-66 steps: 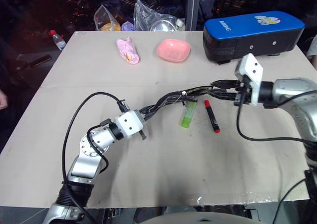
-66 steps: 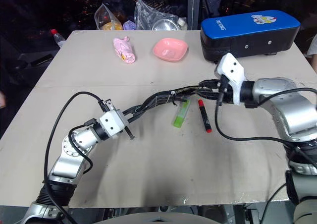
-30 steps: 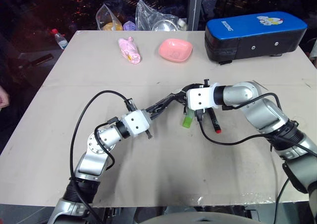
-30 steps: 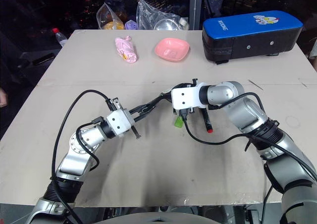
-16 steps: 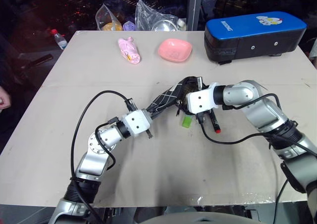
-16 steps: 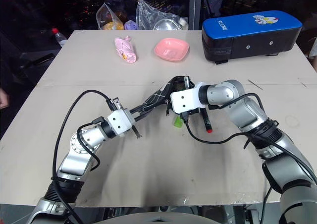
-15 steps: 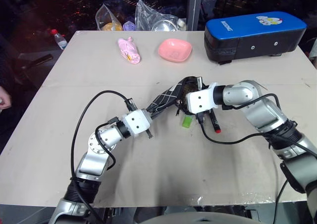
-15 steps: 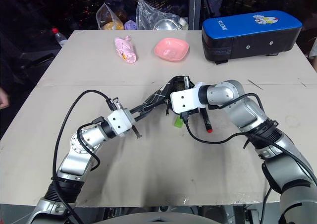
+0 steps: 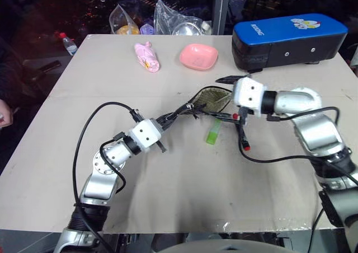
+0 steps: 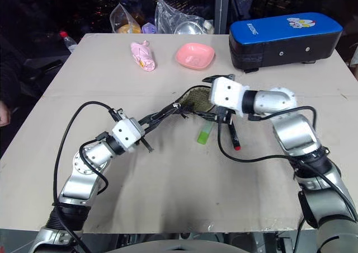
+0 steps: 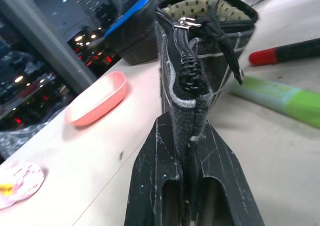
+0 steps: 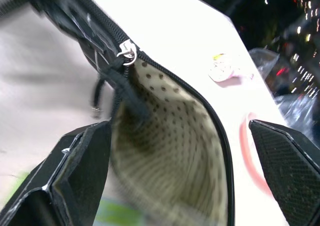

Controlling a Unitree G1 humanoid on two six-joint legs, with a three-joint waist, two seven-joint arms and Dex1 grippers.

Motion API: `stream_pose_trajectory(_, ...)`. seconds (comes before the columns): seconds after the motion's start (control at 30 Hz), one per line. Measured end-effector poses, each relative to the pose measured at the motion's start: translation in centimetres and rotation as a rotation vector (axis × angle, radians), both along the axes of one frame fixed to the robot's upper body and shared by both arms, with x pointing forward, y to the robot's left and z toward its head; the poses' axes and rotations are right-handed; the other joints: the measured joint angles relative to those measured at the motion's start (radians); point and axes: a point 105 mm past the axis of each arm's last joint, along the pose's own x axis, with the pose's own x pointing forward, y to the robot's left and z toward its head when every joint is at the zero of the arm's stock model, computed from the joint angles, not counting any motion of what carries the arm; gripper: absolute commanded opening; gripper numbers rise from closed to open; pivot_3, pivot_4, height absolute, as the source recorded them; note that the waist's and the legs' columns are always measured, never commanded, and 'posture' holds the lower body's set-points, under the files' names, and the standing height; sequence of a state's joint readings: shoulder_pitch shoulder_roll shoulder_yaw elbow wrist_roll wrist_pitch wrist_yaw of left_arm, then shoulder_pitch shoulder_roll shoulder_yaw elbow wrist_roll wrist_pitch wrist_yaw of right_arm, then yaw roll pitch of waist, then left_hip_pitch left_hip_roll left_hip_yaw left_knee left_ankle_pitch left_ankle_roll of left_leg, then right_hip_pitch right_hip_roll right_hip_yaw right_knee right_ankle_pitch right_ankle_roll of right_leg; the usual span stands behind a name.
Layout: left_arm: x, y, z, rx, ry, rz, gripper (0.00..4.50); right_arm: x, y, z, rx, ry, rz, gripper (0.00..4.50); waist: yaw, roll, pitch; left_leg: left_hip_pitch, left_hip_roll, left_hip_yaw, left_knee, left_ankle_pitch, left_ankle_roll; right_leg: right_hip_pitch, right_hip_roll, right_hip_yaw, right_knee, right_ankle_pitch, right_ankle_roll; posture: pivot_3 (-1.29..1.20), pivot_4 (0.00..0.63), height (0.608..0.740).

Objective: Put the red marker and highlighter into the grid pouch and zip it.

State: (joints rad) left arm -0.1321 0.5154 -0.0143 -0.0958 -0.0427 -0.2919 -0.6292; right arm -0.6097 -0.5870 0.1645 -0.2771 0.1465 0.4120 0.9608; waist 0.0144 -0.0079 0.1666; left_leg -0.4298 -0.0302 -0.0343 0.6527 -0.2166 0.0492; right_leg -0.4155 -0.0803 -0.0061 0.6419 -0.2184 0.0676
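Observation:
The grid pouch hangs above the table's middle, held by my left gripper alone. Its mouth gapes and shows the beige dotted lining. My left gripper is shut on the pouch's closed end, also seen from above as the left gripper. My right gripper stands wide open at the pouch's mouth, one finger on each side. The zipper pull sits at the mouth's near corner. The lime-green highlighter and the red marker lie on the table just below the pouch.
A big blue-and-black case stands at the back right. A pink dish and a pink wrapped thing lie at the back, with plastic bags behind. A person's hand shows at the left edge.
My right gripper has opened wide, rolled, and moved up and to the right. The pouch's mouth, narrow before, now gapes with its lining showing. The left gripper keeps its hold.

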Motion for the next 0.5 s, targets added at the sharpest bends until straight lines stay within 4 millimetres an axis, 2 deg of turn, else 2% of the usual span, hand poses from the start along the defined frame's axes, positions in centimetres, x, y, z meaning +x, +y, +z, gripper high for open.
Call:
stream_pose_trajectory(0.07,0.0,0.2,0.0,0.001,0.001,0.006,0.00,-0.7,-1.2,-0.7,0.068,0.111,-0.063,4.47,0.001,0.000,0.000,0.000,0.000,-0.001,0.000,0.000,0.000,0.000,-0.004,0.000,0.000,0.000,0.000,0.00,0.150,0.726)
stream_pose_trajectory(0.13,0.0,0.2,0.0,0.004,0.002,0.003,0.00,-1.2,-3.0,-2.4,0.109,0.251,-0.182,4.47,0.000,0.000,0.000,0.000,0.000,0.000,0.000,0.000,0.000,0.000,-0.006,0.000,0.000,0.000,0.000,0.00,0.150,0.726)
stream_pose_trajectory(0.27,0.0,0.1,0.0,0.005,0.002,-0.001,0.00,-1.8,-4.7,-4.8,0.134,0.379,-0.367,4.47,-0.001,0.000,0.000,0.000,0.000,0.000,0.000,0.000,0.000,0.000,-0.006,0.000,0.000,0.000,0.000,0.00,0.150,0.726)
stream_pose_trajectory(0.37,0.0,0.1,0.0,0.005,0.001,-0.002,0.00,-2.7,-5.5,-8.0,0.159,0.479,-0.535,4.47,0.000,0.000,0.000,0.000,0.000,0.000,0.000,0.000,0.000,0.000,-0.006,0.000,0.000,0.000,0.000,0.00,0.150,0.726)
stream_pose_trajectory(0.47,0.0,0.0,0.0,0.002,0.001,-0.005,0.00,-3.1,-5.5,-10.3,0.178,0.534,-0.651,4.47,-0.001,0.000,0.000,0.000,0.000,0.001,0.000,0.000,0.000,0.000,-0.005,0.000,0.000,0.000,0.000,0.00,0.150,0.726)
stream_pose_trajectory(0.5,0.0,-0.2,0.0,-0.001,0.001,-0.009,0.00,-3.1,-5.6,-10.9,0.171,0.537,-0.691,3.96,-0.001,0.000,0.000,0.000,0.000,0.001,0.000,0.000,0.000,0.000,-0.005,0.001,0.000,0.000,0.000,0.00,0.150,0.726)
